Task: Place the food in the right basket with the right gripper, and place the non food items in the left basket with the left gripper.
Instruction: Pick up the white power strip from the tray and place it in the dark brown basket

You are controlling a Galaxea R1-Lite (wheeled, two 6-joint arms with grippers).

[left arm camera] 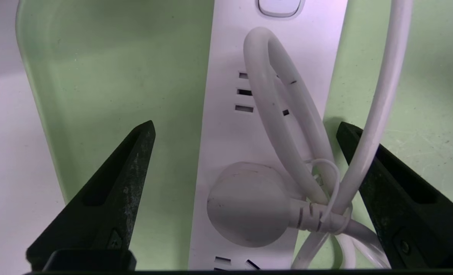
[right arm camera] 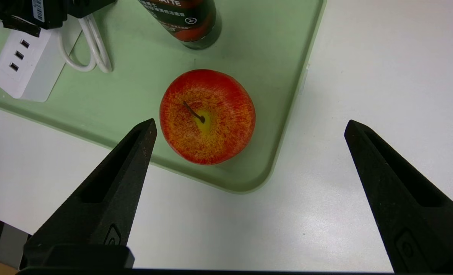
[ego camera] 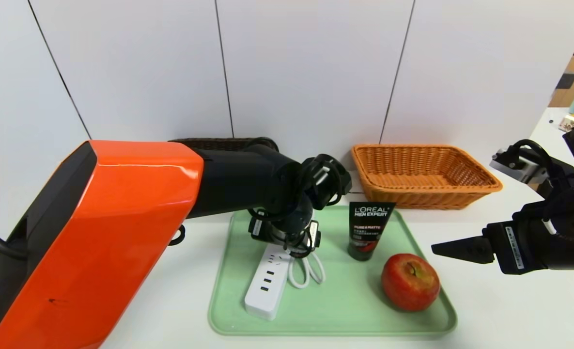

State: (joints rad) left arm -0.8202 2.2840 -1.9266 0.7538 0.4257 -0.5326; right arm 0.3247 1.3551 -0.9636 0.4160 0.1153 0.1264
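Note:
A white power strip (ego camera: 266, 286) with its tied cord (ego camera: 307, 271) lies on the left side of a green tray (ego camera: 335, 310). My left gripper (left arm camera: 245, 125) hangs open just above the strip (left arm camera: 226, 145), one finger on each side of it near the plug (left arm camera: 249, 204). A black L'Oreal tube (ego camera: 366, 230) stands upright mid-tray. A red apple (ego camera: 409, 281) sits at the tray's front right corner. My right gripper (ego camera: 442, 249) hovers open right of the tray, above bare table beside the apple (right arm camera: 207, 116). The orange right basket (ego camera: 427, 198) stands behind the tray.
The dark left basket (ego camera: 219, 143) stands at the back left, mostly hidden behind my orange left arm (ego camera: 102, 232). White wall panels close off the back. The white tabletop (ego camera: 509, 310) runs right of the tray.

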